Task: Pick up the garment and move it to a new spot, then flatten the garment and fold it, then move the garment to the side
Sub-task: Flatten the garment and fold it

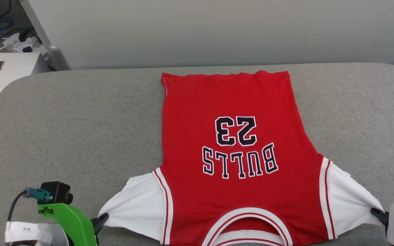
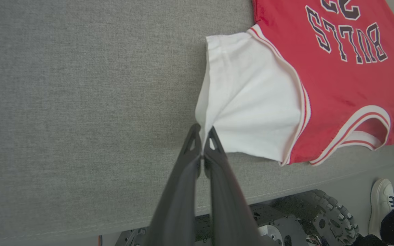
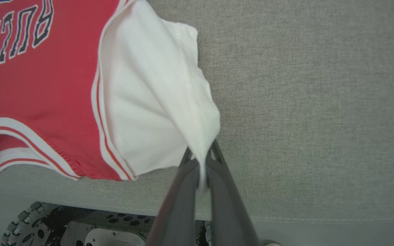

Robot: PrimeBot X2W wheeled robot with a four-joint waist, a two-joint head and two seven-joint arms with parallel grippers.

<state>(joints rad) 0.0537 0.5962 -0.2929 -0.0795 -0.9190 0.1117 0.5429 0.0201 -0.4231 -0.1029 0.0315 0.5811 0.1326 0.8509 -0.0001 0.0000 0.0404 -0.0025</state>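
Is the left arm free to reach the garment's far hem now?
Probably not yet: the left gripper, jaws shut on the garment at its white sleeve, must let go first; the hem lies at the far end.

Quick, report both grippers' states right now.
Left gripper: shut on the garment, at one white sleeve.
Right gripper: shut on the other white sleeve.

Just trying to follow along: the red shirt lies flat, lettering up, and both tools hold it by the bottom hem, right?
No. The garment lies flat, lettering up, but the left tool and right tool each pinch a white sleeve, not the hem; both wrist views show it.
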